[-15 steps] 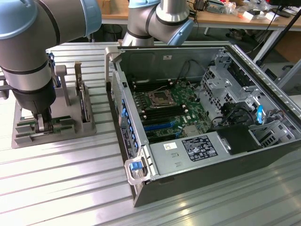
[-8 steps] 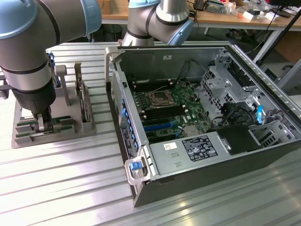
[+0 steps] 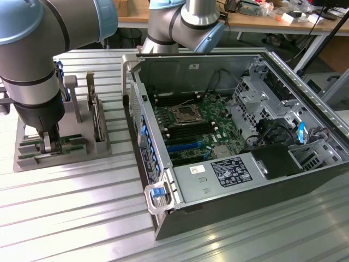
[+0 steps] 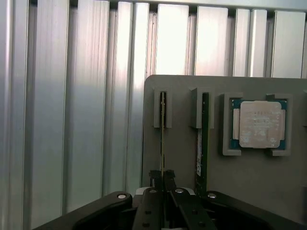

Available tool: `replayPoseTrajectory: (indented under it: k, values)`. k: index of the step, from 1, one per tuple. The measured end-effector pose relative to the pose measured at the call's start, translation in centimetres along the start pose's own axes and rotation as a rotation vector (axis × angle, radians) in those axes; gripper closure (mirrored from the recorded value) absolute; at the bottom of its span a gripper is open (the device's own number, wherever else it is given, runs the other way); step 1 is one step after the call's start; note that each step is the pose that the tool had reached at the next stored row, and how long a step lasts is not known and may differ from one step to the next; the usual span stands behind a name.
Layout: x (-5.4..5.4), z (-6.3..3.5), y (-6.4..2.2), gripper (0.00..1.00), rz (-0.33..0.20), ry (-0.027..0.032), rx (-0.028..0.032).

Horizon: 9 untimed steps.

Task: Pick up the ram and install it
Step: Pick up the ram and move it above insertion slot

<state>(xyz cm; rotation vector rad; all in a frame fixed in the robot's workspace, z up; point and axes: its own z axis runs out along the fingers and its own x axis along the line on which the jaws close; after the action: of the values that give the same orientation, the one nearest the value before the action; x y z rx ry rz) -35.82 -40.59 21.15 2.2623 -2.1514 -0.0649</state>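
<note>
The ram (image 4: 163, 129) stands on edge in a slot of the grey holder (image 4: 182, 91), seen as a thin green strip. My gripper (image 4: 163, 175) is shut on it, one black finger pressed against each face. In the exterior view the gripper (image 3: 49, 143) reaches straight down into the holder (image 3: 60, 155) at that view's left, and green ends of the ram (image 3: 73, 144) show beside the fingers. The open computer case (image 3: 163, 218) lies to the exterior view's right, with the motherboard (image 3: 191, 128) and its long memory slots exposed.
A second green stick (image 4: 204, 139) with a white label stands in the neighbouring slot. A square silver CPU chip (image 4: 259, 123) sits in a pocket of the holder. Everything rests on a ribbed aluminium table (image 3: 82, 218). The arm's base stands behind the case's back wall.
</note>
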Motion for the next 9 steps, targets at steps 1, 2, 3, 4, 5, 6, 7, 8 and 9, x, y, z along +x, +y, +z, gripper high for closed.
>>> replayPoseTrajectory:
  k: [1,2,3,4,5,6,7,8,9]
  values:
    - [0.0,-0.11,0.01,0.87,0.0,0.0,-0.0001]
    - [0.0,-0.18,0.01,0.87,0.0,0.0,0.0]
    - [0.0,-0.22,0.01,0.87,0.0,-0.0001,0.0]
    - [0.0,-0.28,0.01,0.87,0.0,0.0,0.0]
    - [0.0,-0.39,0.02,0.87,0.0,0.0,0.0]
    - [0.0,-0.6,0.03,0.87,0.0,0.0,0.0]
    - [0.0,-0.77,0.03,0.87,0.0,0.0,-0.0001]
    - [0.0,-0.92,0.04,0.87,0.0,-0.0001,0.0]
    - [0.0,-1.14,0.05,0.87,0.0,0.0,0.0]
